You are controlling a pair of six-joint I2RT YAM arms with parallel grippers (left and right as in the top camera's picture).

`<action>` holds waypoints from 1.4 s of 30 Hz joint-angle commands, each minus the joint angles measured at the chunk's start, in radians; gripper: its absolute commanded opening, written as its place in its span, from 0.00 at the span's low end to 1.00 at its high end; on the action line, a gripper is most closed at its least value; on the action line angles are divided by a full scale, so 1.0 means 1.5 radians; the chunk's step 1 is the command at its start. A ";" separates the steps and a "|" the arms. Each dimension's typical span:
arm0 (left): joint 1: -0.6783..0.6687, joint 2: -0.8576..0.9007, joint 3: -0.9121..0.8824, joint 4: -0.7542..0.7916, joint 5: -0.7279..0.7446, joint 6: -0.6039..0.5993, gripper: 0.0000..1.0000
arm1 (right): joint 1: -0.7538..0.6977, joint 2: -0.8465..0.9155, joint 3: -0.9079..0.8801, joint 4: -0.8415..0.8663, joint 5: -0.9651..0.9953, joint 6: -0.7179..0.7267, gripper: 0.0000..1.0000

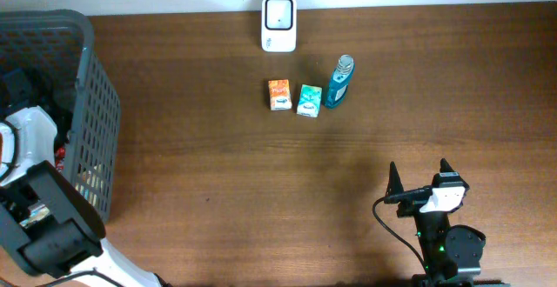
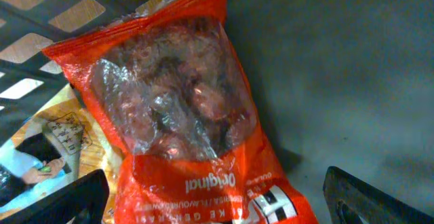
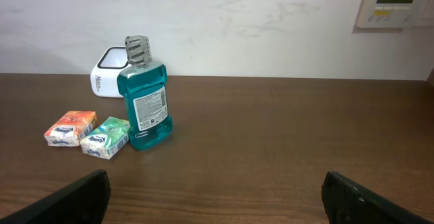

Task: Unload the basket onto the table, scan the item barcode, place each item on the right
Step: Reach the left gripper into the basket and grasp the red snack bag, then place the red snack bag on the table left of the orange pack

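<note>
Gaping wide, the right jaws are seen empty. A red snack bag (image 2: 183,115) is framed between the left jaws, also wide.

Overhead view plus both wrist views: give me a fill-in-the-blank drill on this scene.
The mouthwash bottle stands ____.
The green box lies between that bottle and the ____ box.
The snack bag lies inside the ____.
The right tool is ____.
Missing words: upright; orange; basket; open.
</note>
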 commanded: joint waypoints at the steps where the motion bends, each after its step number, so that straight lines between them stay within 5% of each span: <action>1: 0.008 0.054 0.004 0.005 -0.005 -0.002 1.00 | -0.004 -0.004 -0.005 -0.001 -0.001 0.001 0.98; 2: 0.009 0.063 0.004 0.008 -0.005 -0.002 0.97 | -0.004 -0.004 -0.005 -0.001 -0.001 0.001 0.98; 9: 0.011 0.069 0.001 0.002 -0.003 -0.001 0.12 | -0.004 -0.004 -0.005 -0.001 -0.001 0.001 0.98; 12: 0.011 0.063 0.013 -0.016 -0.004 -0.001 0.00 | -0.004 -0.004 -0.005 -0.001 -0.001 0.001 0.98; 18: 0.011 -0.039 0.139 -0.098 0.109 -0.001 0.00 | -0.004 -0.004 -0.005 -0.001 -0.001 0.001 0.98; 25: -0.007 -0.278 0.157 -0.047 0.292 -0.001 0.00 | -0.004 -0.004 -0.005 -0.001 -0.001 0.001 0.98; 30: -0.165 -0.399 0.157 -0.022 0.470 -0.001 0.00 | -0.004 -0.004 -0.005 -0.001 -0.001 0.001 0.98; 38: -0.516 -0.295 0.151 -0.028 0.313 0.115 0.00 | -0.004 -0.004 -0.005 -0.001 -0.001 0.001 0.98; 42: -0.580 -0.156 0.151 -0.017 0.198 0.120 0.00 | -0.004 -0.004 -0.005 -0.001 -0.001 0.001 0.98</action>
